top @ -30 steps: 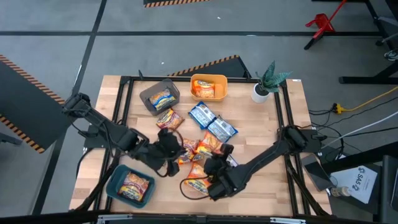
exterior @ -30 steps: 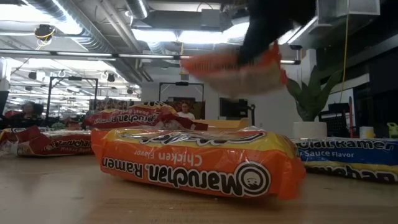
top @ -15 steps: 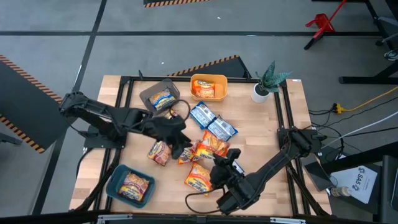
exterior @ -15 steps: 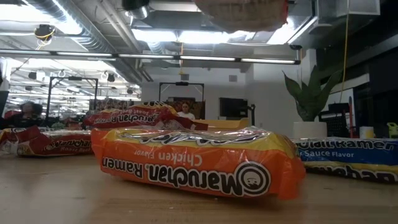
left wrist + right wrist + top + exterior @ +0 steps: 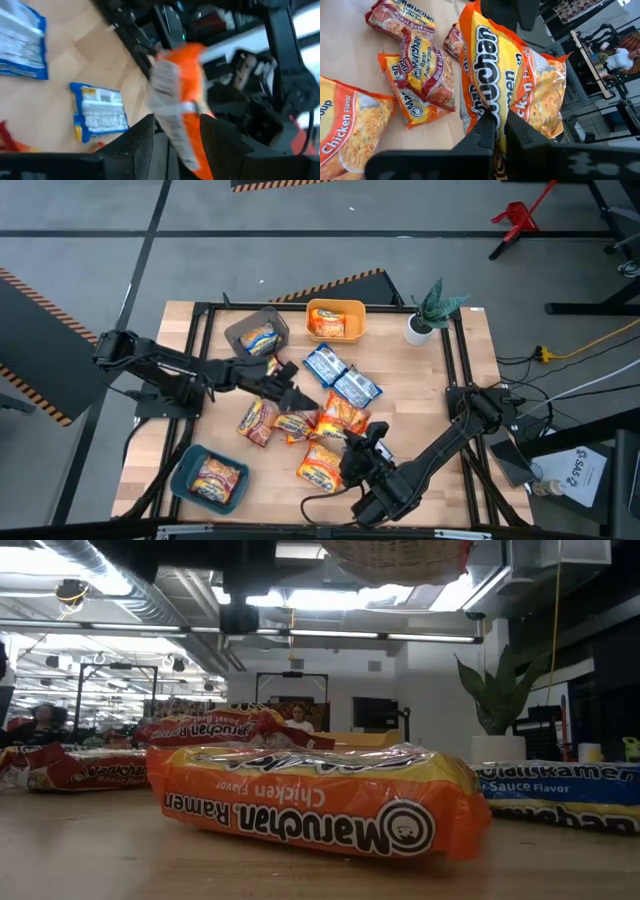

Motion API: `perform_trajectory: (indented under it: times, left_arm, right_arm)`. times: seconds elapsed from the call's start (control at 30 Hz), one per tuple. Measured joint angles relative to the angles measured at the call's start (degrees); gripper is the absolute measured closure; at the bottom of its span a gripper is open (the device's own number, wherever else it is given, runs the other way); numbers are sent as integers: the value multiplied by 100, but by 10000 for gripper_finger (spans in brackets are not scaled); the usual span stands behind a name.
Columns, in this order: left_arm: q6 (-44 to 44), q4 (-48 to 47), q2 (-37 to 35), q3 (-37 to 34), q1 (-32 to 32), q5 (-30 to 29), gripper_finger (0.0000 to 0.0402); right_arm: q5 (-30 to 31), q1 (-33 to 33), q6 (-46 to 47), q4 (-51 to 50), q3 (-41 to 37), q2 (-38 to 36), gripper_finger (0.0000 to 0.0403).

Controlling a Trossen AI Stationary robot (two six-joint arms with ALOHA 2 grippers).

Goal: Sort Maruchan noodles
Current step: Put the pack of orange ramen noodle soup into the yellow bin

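Observation:
My right gripper carries an orange Maruchan packet above the middle of the table. My left gripper (image 5: 297,400) (image 5: 175,131) is partly open before that orange packet (image 5: 177,95), seen edge-on. My right gripper (image 5: 358,448) (image 5: 501,125) is shut on an orange Chicken Flavor packet (image 5: 515,75), whose underside (image 5: 395,555) shows at the top of the low view. Below them a loose pile lies flat on the wood: an orange packet (image 5: 320,465) (image 5: 320,802), red packets (image 5: 258,420) (image 5: 427,65) and two blue packets (image 5: 340,375) (image 5: 100,109). My left gripper holds nothing. The packet stands edge-on beyond the open left fingers, lifted clear above the blue packets. My right gripper pinches the orange Chicken Flavor packet by one edge (image 5: 496,107) between both fingers (image 5: 485,132). The packet is lifted clear of the pile, printed face toward the wrist camera.
Along the far side stand a grey bin (image 5: 240,330) and a yellow-orange bin (image 5: 335,307), each with a packet inside. A teal bin (image 5: 185,480) with a red packet sits at the near left corner. A potted plant (image 5: 420,325) stands far right. Bare wood lies at right.
My left gripper moved toward the far edge and the right. My right gripper lifted its orange packet off the table, up past the top of the low view, leaving one orange packet lying below.

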Motion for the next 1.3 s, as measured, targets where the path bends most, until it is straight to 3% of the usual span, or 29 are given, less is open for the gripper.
perform_trajectory:
  times: [0.13, 0.6, 1.3]
  left_arm:
    - [-81, 443, 3, -232, 65, 67, 229]
    - [-6, 558, 9, -266, 0, -226, 165]
    - [-165, 620, 9, -265, -219, -607, 164]
  right_arm:
    - [23, -2, -46, 3, 0, 0, 403]
    - [14, -166, -481, 345, 0, 0, 403]
    - [-95, -461, -1936, 1390, 0, 0, 403]
